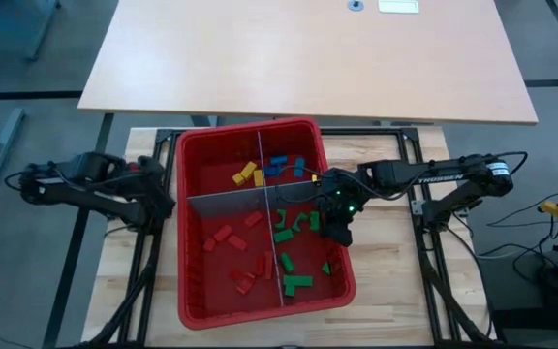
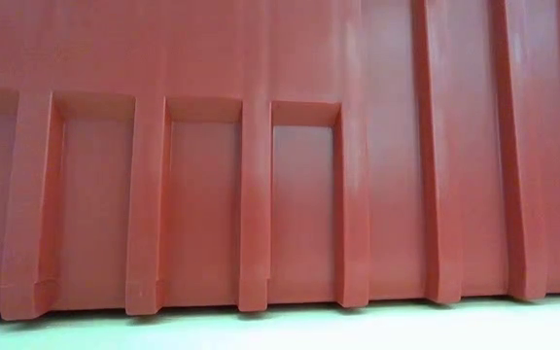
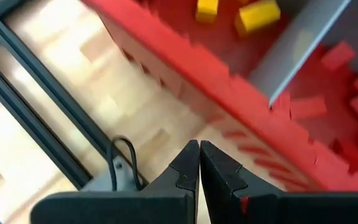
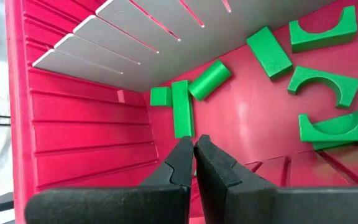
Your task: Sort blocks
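Basically, one wooden bench (image 1: 395,281) carrying one red bin (image 1: 195,225), split by grey dividers (image 1: 223,197) into four compartments. The blocks are sorted by colour: about nine green blocks (image 1: 290,260) in the compartment under the right arm, roughly seven red blocks (image 1: 232,239) beside them, three yellow blocks (image 1: 249,174) and about three blue blocks (image 1: 287,165) in the far two. The right gripper (image 4: 193,144) hangs inside the green compartment, fingers together, holding nothing. The left gripper (image 3: 199,147) sits outside the bin's left wall over the bench, fingers together, empty.
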You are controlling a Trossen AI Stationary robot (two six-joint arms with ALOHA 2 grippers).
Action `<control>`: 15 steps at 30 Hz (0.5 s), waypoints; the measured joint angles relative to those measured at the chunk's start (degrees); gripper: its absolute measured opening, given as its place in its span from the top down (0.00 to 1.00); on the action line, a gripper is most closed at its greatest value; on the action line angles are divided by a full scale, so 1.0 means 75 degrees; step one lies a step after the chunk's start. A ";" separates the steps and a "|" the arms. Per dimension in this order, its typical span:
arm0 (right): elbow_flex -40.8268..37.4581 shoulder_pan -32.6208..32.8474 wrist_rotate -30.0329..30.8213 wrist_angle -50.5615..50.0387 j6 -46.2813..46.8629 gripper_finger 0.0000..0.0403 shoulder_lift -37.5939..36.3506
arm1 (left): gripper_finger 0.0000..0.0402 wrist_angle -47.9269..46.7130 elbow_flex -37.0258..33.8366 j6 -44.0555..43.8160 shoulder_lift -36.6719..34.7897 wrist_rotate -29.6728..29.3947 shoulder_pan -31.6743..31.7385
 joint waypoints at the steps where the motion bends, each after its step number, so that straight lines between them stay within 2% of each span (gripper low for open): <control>1: 0.0000 0.0000 0.0007 -0.0003 0.0001 1.00 0.0000 | 1.00 0.0001 -0.0104 0.0000 0.0012 0.0176 0.0000; 7: 0.0000 0.0000 0.0130 0.0003 0.0003 1.00 0.0000 | 1.00 0.0000 -0.0628 -0.0029 0.0186 0.0827 0.0000; 11: 0.0000 0.0000 0.0130 0.0015 0.0003 1.00 0.0000 | 1.00 0.0082 -0.0826 0.0012 0.0356 0.0910 0.0000; 15: 0.0000 0.0000 0.0130 0.0015 0.0003 1.00 0.0000 | 1.00 0.0829 -0.0980 0.0476 0.0545 0.0958 0.0000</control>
